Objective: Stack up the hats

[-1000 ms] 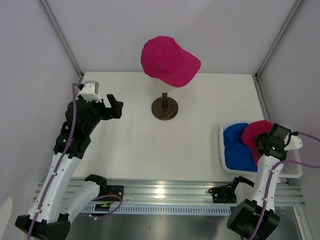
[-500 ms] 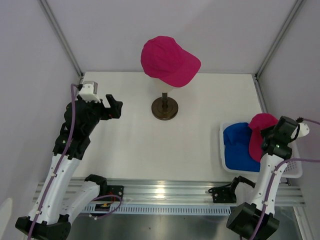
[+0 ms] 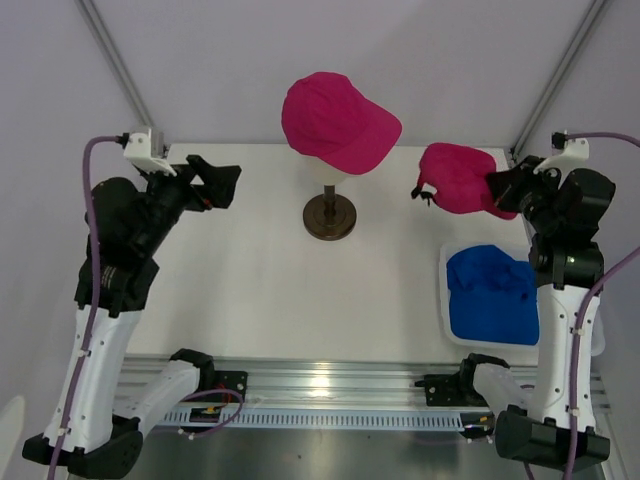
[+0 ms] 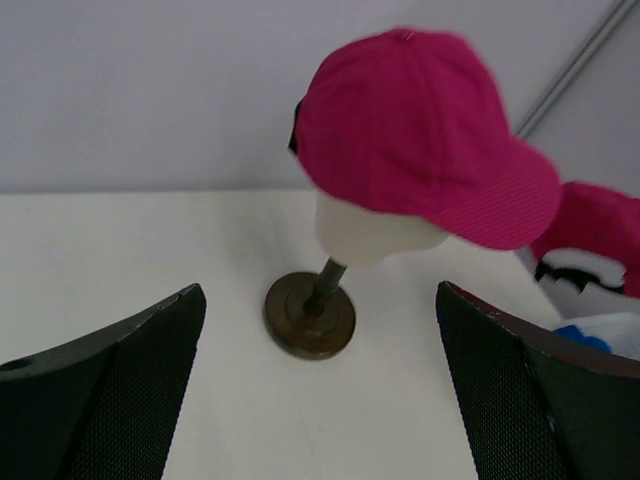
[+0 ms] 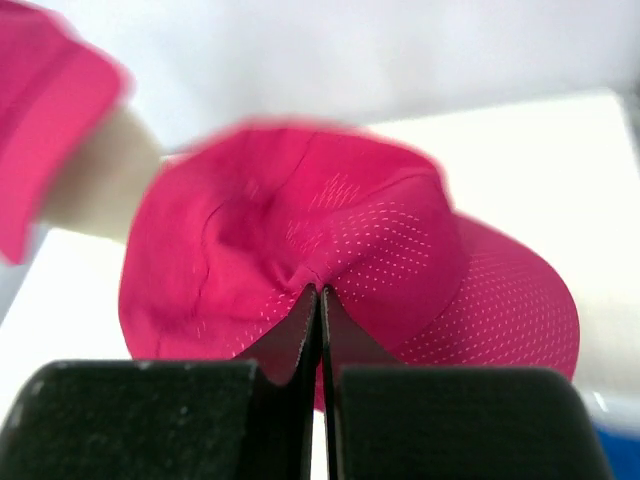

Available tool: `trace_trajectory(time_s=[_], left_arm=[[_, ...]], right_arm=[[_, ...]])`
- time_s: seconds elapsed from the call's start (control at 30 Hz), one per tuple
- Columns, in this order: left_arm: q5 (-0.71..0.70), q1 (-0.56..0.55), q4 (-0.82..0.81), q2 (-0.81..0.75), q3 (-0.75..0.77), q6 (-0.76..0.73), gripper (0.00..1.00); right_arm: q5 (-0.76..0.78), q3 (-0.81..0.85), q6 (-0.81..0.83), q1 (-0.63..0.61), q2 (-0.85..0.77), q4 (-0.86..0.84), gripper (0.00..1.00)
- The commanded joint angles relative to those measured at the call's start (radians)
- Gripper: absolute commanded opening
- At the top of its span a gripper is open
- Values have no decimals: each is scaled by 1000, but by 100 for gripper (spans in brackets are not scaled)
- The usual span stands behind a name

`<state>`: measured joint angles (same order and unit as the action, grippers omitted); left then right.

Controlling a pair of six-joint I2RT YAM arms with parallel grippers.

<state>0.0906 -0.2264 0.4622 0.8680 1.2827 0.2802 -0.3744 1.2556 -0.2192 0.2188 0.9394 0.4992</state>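
Observation:
One magenta-pink hat (image 3: 335, 120) (image 4: 420, 130) sits on the cream mannequin head (image 4: 370, 235). A second pink hat (image 3: 458, 178) (image 5: 330, 240) hangs in the air to the right of the head, with my right gripper (image 3: 500, 188) (image 5: 319, 292) shut on a pinch of its fabric. A blue hat (image 3: 492, 295) lies in the white basket (image 3: 443, 290) below. My left gripper (image 3: 215, 180) (image 4: 318, 300) stands open with nothing in it, to the left of the head and facing the stand.
The mannequin head stands on a dark round stand (image 3: 329, 216) (image 4: 310, 315) at the back middle of the white table. Grey walls with metal corner posts (image 3: 125, 75) close the back and sides.
My right gripper closed on the pink hat in the basket and lifted it up and back, uncovering the blue hat. The left arm rose almost straight up.

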Motion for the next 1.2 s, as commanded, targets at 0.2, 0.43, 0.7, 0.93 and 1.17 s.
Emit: trace_trajectory(time_s=[0.2, 0.43, 0.7, 0.93, 1.17], left_arm=[[303, 10, -82, 238, 292, 211, 99], [442, 9, -120, 367, 430, 293, 94], [388, 1, -86, 511, 625, 321, 85], [440, -22, -56, 663, 823, 396, 80], [430, -27, -123, 750, 879, 524, 76]], right_arm=[[-117, 280, -23, -113, 249, -332, 0], [-35, 516, -83, -113, 375, -385, 0], [-23, 737, -193, -159, 586, -521, 0], [103, 965, -155, -335, 764, -534, 0], [233, 1148, -60, -516, 904, -542, 0]])
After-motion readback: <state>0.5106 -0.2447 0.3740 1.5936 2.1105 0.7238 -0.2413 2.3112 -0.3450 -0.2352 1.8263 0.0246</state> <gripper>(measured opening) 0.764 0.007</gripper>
